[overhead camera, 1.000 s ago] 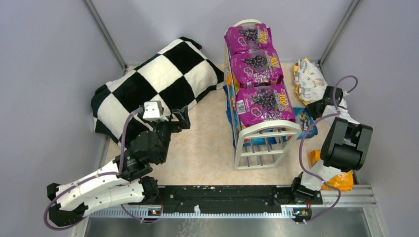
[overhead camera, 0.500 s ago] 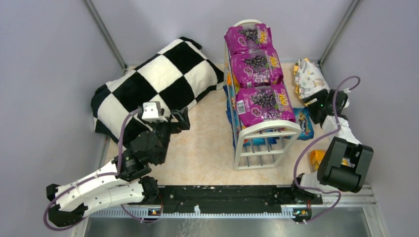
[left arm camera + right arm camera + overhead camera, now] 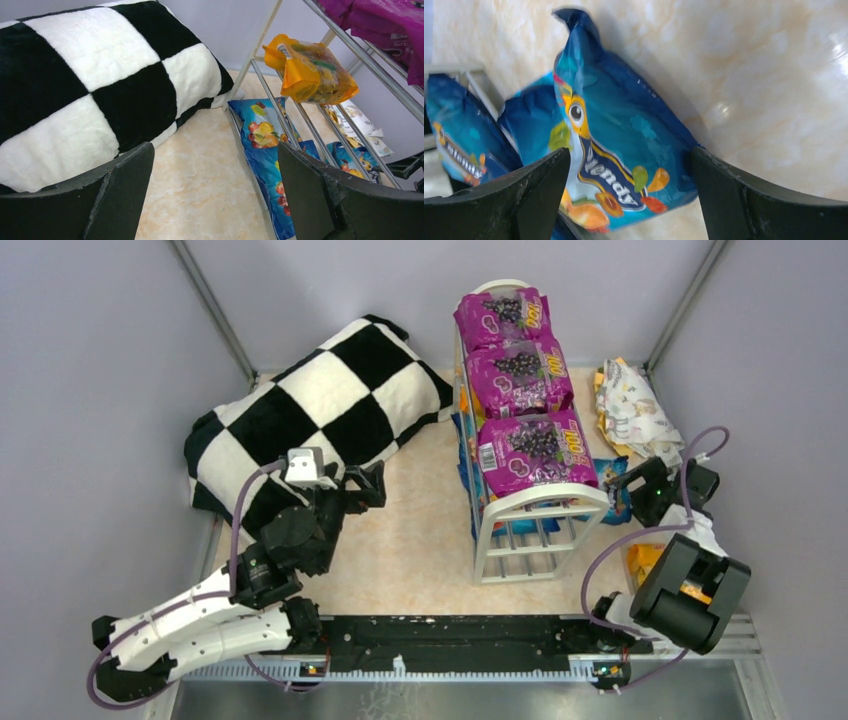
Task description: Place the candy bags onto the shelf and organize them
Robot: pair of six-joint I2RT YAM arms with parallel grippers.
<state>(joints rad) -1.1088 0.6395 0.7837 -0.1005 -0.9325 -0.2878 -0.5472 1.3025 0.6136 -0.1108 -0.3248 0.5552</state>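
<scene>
The white wire shelf [image 3: 487,530] stands mid-table with three purple candy bags [image 3: 525,450] in a row on its top tier. An orange bag [image 3: 310,70] rests on a middle tier, and blue bags [image 3: 265,145] lie on the bottom one. My right gripper [image 3: 640,492] is open just right of the shelf. A loose blue fruit-candy bag [image 3: 624,140] lies on the table between its spread fingers, untouched by them. My left gripper [image 3: 365,485] is open and empty, left of the shelf and pointing at its lower tiers.
A black-and-white checkered pillow [image 3: 320,410] fills the far left, close to my left gripper. A white patterned bag [image 3: 635,410] lies at the far right corner. Orange bags [image 3: 645,560] sit by the right arm's base. Walls close in on both sides.
My right gripper has gone from shut to open and drawn back toward the near side, away from the white patterned bag. The left arm has barely moved.
</scene>
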